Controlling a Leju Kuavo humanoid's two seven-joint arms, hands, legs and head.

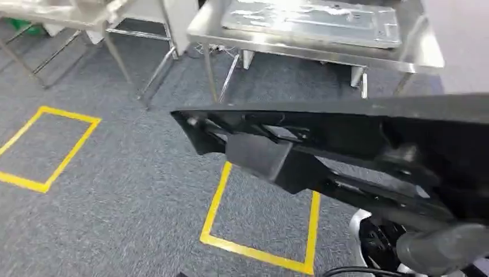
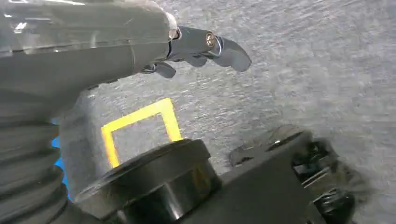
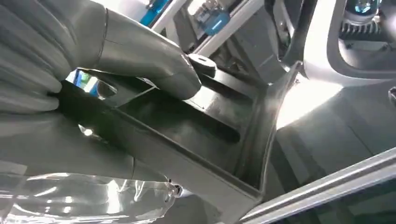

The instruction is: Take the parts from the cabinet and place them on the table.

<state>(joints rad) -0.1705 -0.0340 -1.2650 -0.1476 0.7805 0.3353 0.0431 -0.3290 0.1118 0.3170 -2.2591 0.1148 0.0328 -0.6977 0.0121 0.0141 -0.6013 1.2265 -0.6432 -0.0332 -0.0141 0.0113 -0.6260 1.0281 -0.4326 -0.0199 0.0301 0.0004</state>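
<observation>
Long black plastic part [image 1: 323, 150], held up over the grey carpet floor [image 1: 115, 190], on the near side of the steel worktop [image 1: 427, 55] and well apart from it. Not yet placed on that worktop.

Right robot hand [image 3: 93, 88] closed on one end of the part [image 3: 196, 126]: thick grey thumb [image 3: 149, 60] pressed on a flat rib, other fingers hidden under the part. Left robot hand [image 2: 196, 46] free, holding nothing, fingers [image 2: 229, 51] curled loosely with some gap, hanging over the carpet.

Judged from the shape: moulded trim piece, long and thin-walled, with open ribs, slots and a box-like block [image 1: 271, 156] near the middle. Probably light for its length, stiff enough along the ribs but likely to flex or swing at the far free end [image 1: 190, 124], because held at one end only. Surface matte, slightly glossy in places, so perhaps a little slippery under smooth finger pads. Thin tabs and clips at the edges probably fragile; better not to knock them on the worktop rim.

Best places to take hold: the raised ribs or the walls of the channel, where fingers can hook behind an edge. A second hold nearer the block would likely steady it.

Worktop of brushed steel, shiny, with a flat grey metal panel [image 1: 311, 23] lying on it. Yellow tape squares [image 1: 216, 202] on the carpet below the part.
</observation>
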